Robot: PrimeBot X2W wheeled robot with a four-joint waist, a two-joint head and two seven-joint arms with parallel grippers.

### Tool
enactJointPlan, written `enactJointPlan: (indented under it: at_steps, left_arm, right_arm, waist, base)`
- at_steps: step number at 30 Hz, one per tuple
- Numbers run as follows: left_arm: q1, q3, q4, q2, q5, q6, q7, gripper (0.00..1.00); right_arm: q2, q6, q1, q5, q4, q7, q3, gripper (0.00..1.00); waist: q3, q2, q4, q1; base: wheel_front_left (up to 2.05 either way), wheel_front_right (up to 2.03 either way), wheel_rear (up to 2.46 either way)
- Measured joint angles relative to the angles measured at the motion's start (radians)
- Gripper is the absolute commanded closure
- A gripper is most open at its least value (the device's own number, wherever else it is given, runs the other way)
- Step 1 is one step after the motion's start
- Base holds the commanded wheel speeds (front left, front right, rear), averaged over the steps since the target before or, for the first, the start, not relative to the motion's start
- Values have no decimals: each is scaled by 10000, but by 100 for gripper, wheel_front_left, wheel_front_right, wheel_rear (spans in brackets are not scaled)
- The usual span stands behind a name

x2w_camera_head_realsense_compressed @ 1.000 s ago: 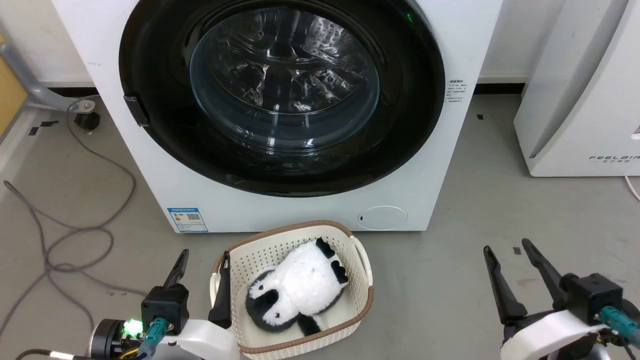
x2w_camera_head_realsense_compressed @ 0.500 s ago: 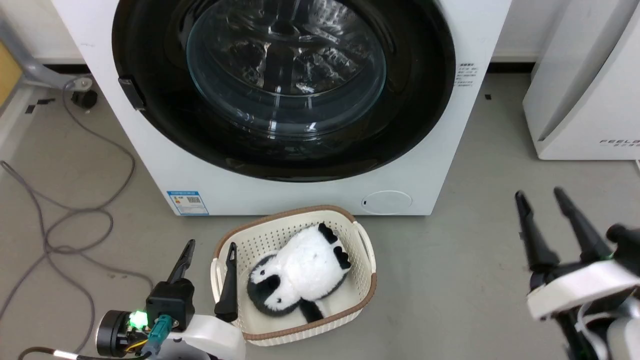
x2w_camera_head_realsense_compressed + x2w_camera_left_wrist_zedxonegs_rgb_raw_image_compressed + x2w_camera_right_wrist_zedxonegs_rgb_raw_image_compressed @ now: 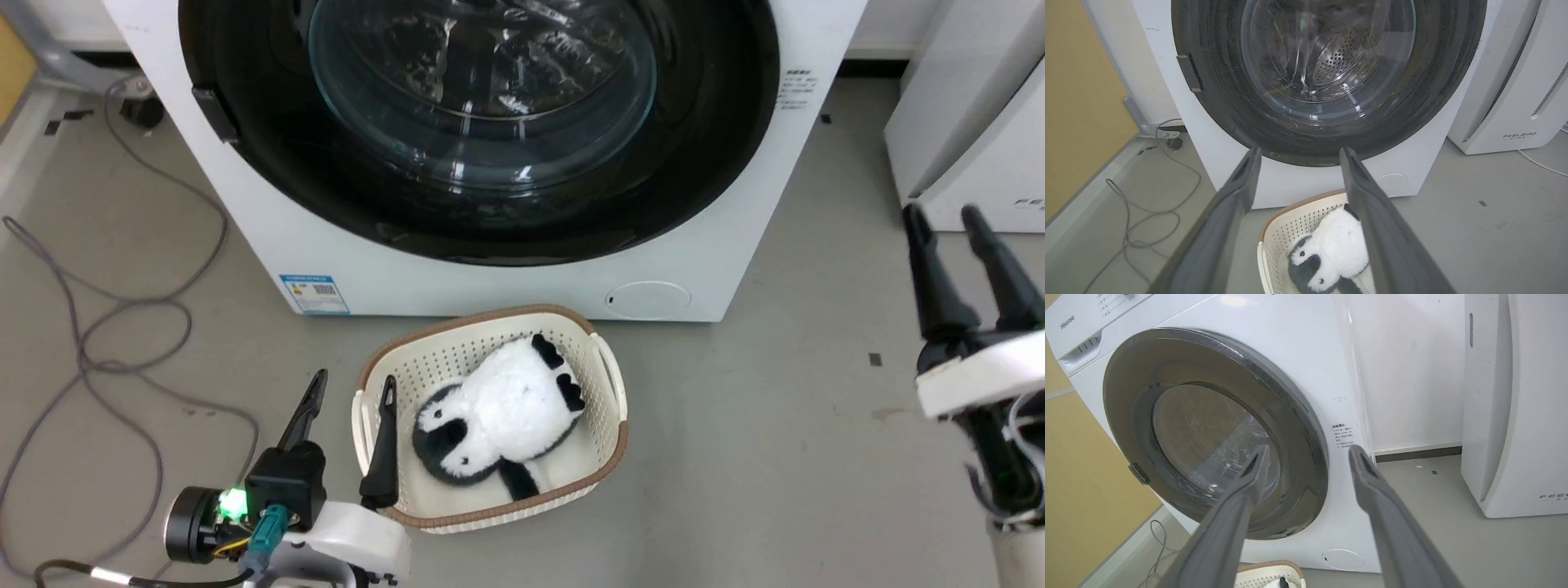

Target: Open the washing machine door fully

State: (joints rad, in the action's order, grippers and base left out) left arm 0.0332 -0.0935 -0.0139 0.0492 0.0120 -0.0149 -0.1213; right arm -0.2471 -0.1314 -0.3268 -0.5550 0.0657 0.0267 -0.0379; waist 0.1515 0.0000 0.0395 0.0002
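snagging is the nearest risk. the left tool [image 3: 355, 376] is held wide and empty low over the floor [image 3: 775, 457]. its inner finger [image 3: 384, 441] is seen across the rim of the cream basket [image 3: 614, 392], and whether they touch cannot be told. if that arm is swung up carelessly, the basket and the plush penguin [image 3: 498, 416] lying in it could be dragged or tipped. a loose grey cable [image 3: 224, 237] is looped on the floor to the left, where it could be caught if the base is rolled that way.

the right tool [image 3: 940, 209] is held higher and further ahead, also spread and gripping nothing. it is well apart from the door and near the white ribbed appliance [image 3: 955, 98], which could be knocked by a wide reach on that side.

beyond the basket, the washing machine [image 3: 490, 290] is seen with the washing machine door [image 3: 702, 147] shut flush against its front, so nothing of the task is judged done. a small dark tab [image 3: 214, 114] is seen at the door's left rim. it is taken to be the pull point, though that cannot be confirmed. the rim is glossy and curved, so a shallow or off-centre hold is likely to be lost as the latch is pulled. the basket stands just in front of the machine, below the door's lower edge. clearance for the swing cannot be judged, so the door could be stopped short or the basket shoved. an arm placed in the arc could also be struck.
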Motion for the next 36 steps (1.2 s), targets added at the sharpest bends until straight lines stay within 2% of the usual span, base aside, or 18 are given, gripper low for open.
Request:
enactJointPlan:
  at_steps: [1,2,3,14,27,36]
  left_arm:
    - [43,-27,-2,0,0,0,-10,0]
    - [88,-61,0,0,2,-2,-40,0]
    - [122,-100,2,0,6,-10,-46,0]
    - [434,-387,-6,0,92,-90,-303,0]
    - [790,-761,-44,0,320,-207,-558,0]
    - [958,-1011,-6,-2,458,-380,-746,0]
  right_arm:
    - [-36,0,-130,-119,59,75,-10,0]
    - [-73,0,-271,-244,128,119,-10,40]
    - [-94,0,-418,-372,211,169,-31,100]
    - [-209,0,-2616,-2040,1908,1160,-439,100]
    - [-742,2,-5312,-2888,4109,2305,-372,100]
    - [-1028,2,-6737,-3737,5524,3670,-261,100]
  waist:
    - [50,0,21,0]
    - [103,0,42,0]
    - [157,0,62,0]
    - [802,0,341,-1]
    - [1547,0,818,0]
    - [2005,0,1172,-1]
  base:
    - [0,0,0]
    - [0,0,0]
    - [0,0,0]
    - [0,0,0]
    - [0,0,0]
    - [0,0,0]
